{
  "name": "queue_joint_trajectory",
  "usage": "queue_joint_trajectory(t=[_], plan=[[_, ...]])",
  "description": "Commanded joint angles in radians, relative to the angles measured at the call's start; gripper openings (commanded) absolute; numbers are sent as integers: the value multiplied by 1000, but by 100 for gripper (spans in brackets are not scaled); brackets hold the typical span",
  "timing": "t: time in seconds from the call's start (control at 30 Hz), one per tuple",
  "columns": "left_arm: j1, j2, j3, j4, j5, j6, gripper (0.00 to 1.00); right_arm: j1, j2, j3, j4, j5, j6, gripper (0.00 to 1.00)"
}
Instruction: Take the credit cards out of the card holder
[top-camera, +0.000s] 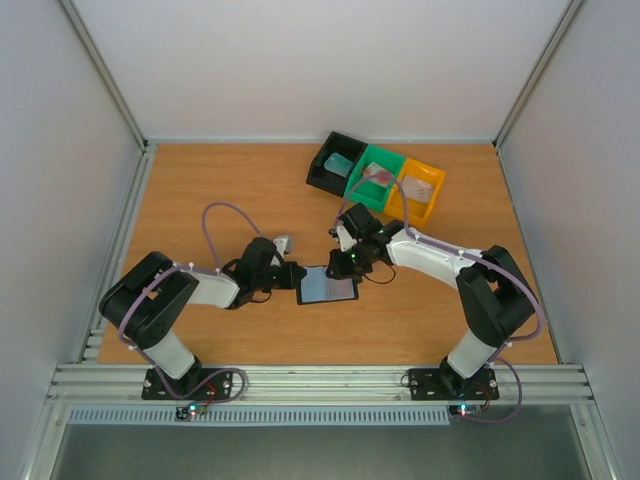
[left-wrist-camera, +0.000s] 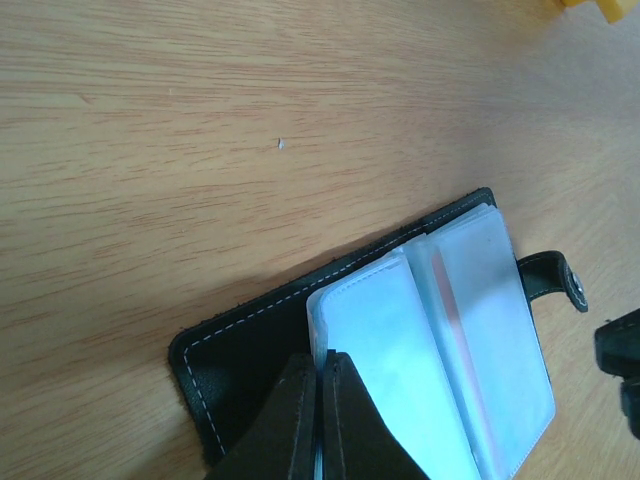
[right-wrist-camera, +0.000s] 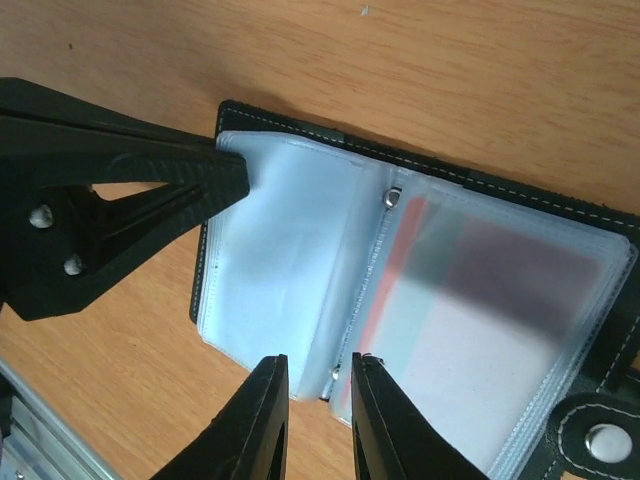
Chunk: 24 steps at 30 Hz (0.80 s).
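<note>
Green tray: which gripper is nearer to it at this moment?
Right. The right gripper is at the far edge of the wallet, the side facing the green tray. The left gripper is clamped on the wallet's left side, farther from the tray.

Bright, even overhead light; soft, short shadows; slight close-range blur in wrist views.

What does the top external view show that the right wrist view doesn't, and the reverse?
Only top external: the whole left arm, right arm, and the black tray, green tray, orange tray at the back. Only right wrist: a red card inside a clear pocket, the snap. Both: the open card holder on the table, left fingers at its edge.
</note>
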Motion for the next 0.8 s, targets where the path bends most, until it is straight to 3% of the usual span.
queue_joint_trajectory(t=[0.0, 0.13, 0.27, 0.37, 0.5, 0.77], plan=[[-8, 7, -12, 74, -2, 4, 0, -5, 8, -10, 31, -17, 8, 19], [-8, 1, -19, 81, -3, 4, 0, -56, -15, -1, -41, 86, 19, 28], [-8, 0, -19, 81, -3, 2, 0, -123, 66, 48, -99, 130, 7, 35], [-8, 2, -19, 80, -5, 2, 0, -123, 107, 61, -74, 81, 8, 37], [-8, 4, -17, 78, -4, 2, 0, -120, 117, 63, -67, 67, 12, 37], [-7, 6, -17, 81, -5, -1, 0, -96, 159, 59, -68, 6, 4, 26]])
